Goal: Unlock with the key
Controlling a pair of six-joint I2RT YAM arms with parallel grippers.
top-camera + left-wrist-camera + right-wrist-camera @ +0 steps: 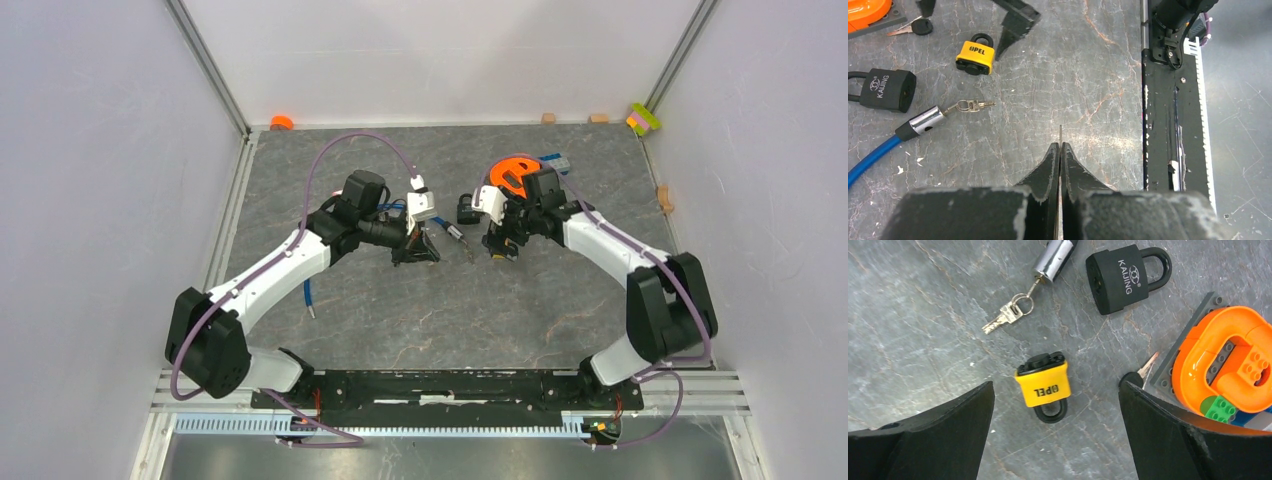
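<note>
You look early in this job. No key sits in either padlock and both shackles appear seated, so choosing, inserting and turning the key all seem left to do. The table (913, 310) is matt grey with stone-like veins. Your right gripper (499, 246) hangs above it with its blunt black jaws spread wide, holding nothing. Your left gripper (1060, 146) has its tapered fingers pressed together on a thin metal sliver (1060, 133). It may be a key blade seen edge-on, but you cannot tell. By the right jaw is a glossy orange toy (1233, 350) on a grey studded plate. The cable lock (1054, 259) is a polished chrome cylinder on a blue sheathed cable, and a small silver key bunch (1007, 316) on a ring is plugged into its end. Beside it lies the black padlock (1120, 282), boxy and rubber-coated. The yellow padlock (1044, 385), with a smooth plastic shell and a black shackle, lies flat on the table directly under the open right jaws, touching neither. A black-headed key (1139, 371) with a coppery blade lies against the plate's edge.
</note>
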